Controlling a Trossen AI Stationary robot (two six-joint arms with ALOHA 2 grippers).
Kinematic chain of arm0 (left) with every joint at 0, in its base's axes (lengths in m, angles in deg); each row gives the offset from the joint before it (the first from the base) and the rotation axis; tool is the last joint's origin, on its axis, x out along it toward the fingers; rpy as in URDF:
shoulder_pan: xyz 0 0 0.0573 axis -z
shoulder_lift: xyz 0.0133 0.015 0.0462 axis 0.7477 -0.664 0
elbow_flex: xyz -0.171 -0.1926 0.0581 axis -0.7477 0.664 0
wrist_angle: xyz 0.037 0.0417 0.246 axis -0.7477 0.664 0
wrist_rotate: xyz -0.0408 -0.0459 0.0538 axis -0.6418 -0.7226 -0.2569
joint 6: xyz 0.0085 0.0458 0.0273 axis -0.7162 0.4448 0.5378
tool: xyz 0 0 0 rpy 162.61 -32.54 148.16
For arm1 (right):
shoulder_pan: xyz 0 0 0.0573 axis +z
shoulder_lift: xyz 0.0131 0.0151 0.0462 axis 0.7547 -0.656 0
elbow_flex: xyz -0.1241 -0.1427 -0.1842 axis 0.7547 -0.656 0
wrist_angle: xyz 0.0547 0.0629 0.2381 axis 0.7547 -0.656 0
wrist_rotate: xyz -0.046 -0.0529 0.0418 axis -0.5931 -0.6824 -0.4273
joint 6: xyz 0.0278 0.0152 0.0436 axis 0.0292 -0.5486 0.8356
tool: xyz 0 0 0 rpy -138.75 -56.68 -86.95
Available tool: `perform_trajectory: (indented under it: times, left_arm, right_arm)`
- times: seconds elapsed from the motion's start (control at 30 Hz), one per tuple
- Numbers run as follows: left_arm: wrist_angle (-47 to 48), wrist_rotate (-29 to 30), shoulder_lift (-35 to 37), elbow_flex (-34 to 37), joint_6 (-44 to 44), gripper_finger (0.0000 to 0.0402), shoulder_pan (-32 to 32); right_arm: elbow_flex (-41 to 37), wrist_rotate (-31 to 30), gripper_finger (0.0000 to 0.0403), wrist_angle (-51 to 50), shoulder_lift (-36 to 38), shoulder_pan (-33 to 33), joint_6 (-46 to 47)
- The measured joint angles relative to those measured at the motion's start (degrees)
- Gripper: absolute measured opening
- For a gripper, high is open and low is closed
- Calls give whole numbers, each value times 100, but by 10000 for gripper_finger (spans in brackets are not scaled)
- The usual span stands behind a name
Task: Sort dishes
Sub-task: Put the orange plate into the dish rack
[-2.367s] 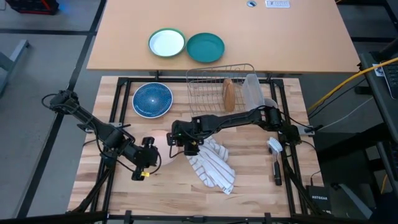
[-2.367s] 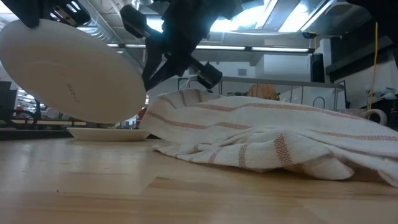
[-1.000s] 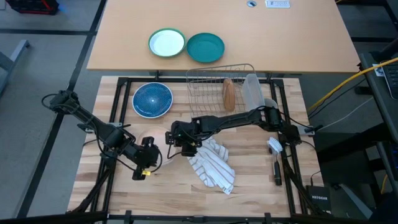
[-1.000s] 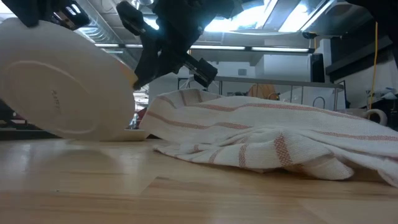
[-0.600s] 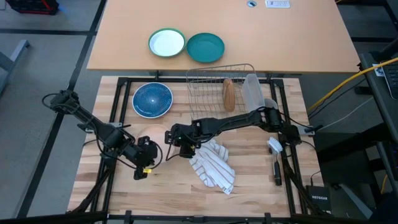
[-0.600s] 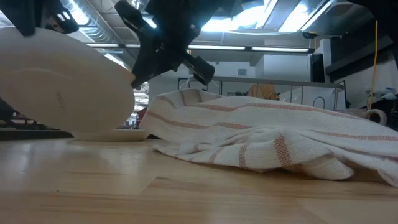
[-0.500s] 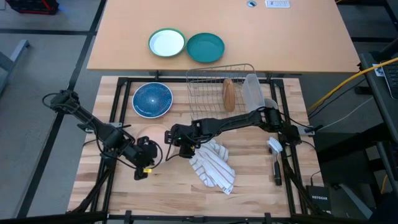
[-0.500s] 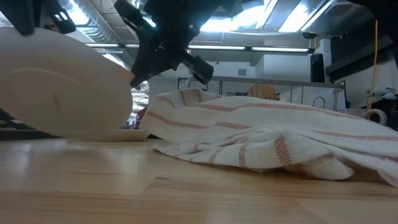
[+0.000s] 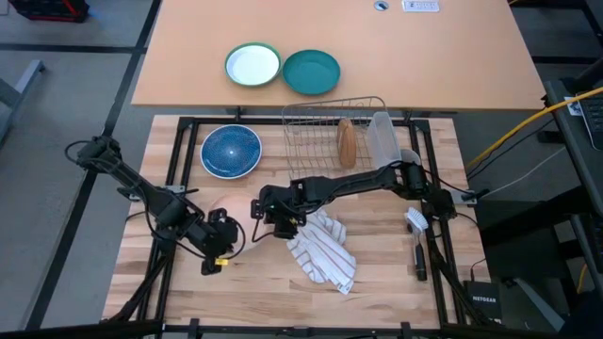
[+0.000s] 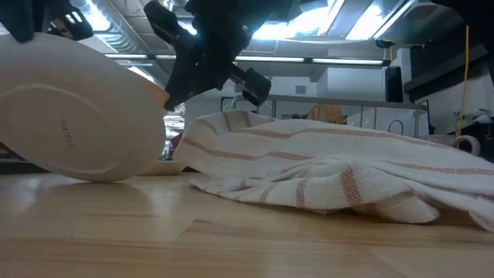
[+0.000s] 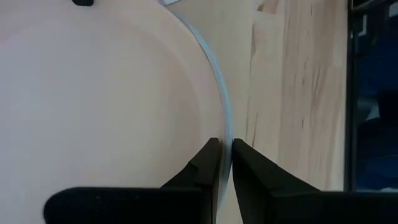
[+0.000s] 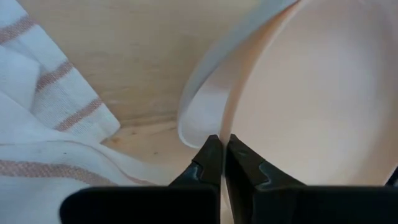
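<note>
The claws pinch two plates by their rims: left claw clamped on a white plate, right claw on a peach plate lying against it. White plate is tilted, lower rim near the desk, just beside the striped towel. Blue plate lies flat farther back.

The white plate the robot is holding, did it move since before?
Yes. In the low view the white plate has dropped closer to the wooden table and tilted, with the left gripper clamped on its rim.
</note>
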Motion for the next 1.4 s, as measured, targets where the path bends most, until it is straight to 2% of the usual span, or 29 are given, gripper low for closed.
perform_trajectory:
  times: [0.17,0.5,0.7,0.83,1.03,1.2,1.4]
  left_arm:
    - [-6,-4,-325,0,31,38,4]
    - [-4,22,-1219,0,485,116,4]
    - [72,-16,-1346,-15,447,125,2]
    - [789,-217,-1338,-421,180,125,-2]
    - [1927,-269,-1337,-1386,141,125,21]
    - [2984,-223,-1337,-2222,101,125,19]
    - [4328,-132,-1328,-2983,-345,125,200]
  right_arm:
    - [-9,55,8,-35,0,1,-9]
    - [-18,81,10,-91,0,4,-42]
    - [-18,-155,10,-185,0,8,-44]
    - [-18,-294,10,-44,0,12,-42]
    - [-17,-328,9,87,4,8,67]
    - [-3,-326,6,169,29,10,738]
    - [28,-438,7,344,81,-9,1472]
